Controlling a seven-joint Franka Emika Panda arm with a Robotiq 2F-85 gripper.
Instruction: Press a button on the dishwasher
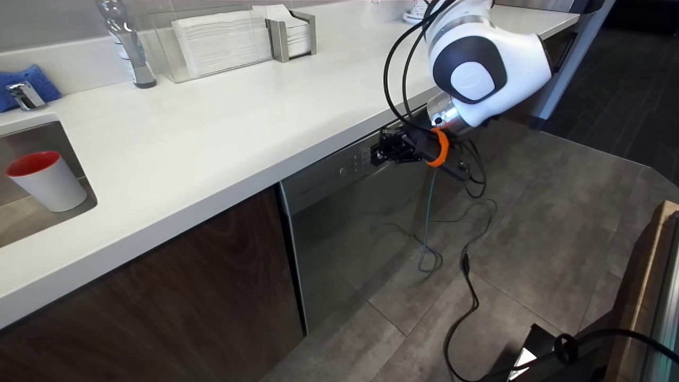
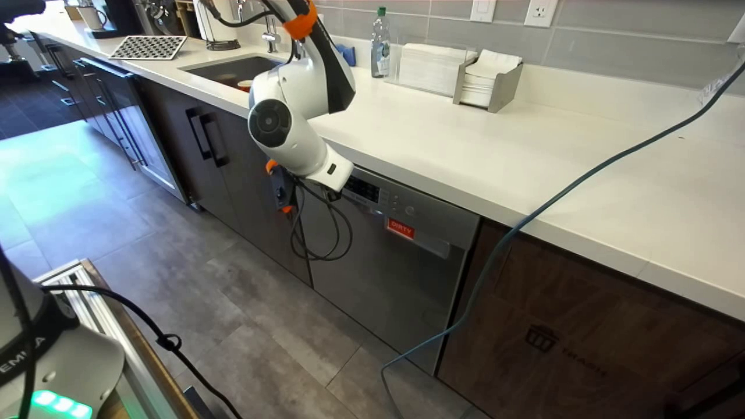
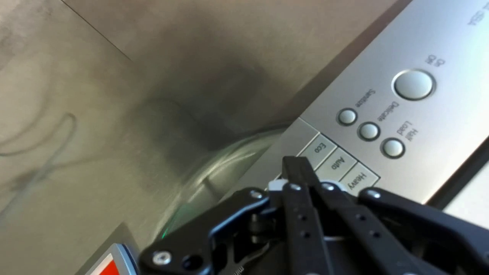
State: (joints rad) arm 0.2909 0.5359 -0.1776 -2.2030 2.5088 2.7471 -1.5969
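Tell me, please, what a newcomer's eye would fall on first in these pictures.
Probably the white Franka arm, bent down toward the dishwasher in both exterior views; the wrist view shows its closed hand by the Auto button. The red DIRTY sign on the dishwasher's front, in an exterior view, likely comes next. Then perhaps the red-lined white cup in the sink, at the left edge of an exterior view.

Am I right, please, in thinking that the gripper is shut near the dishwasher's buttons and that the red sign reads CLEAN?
Not quite: in an exterior view the red sign reads DIRTY, not CLEAN. The gripper is indeed shut near the buttons of the dishwasher.
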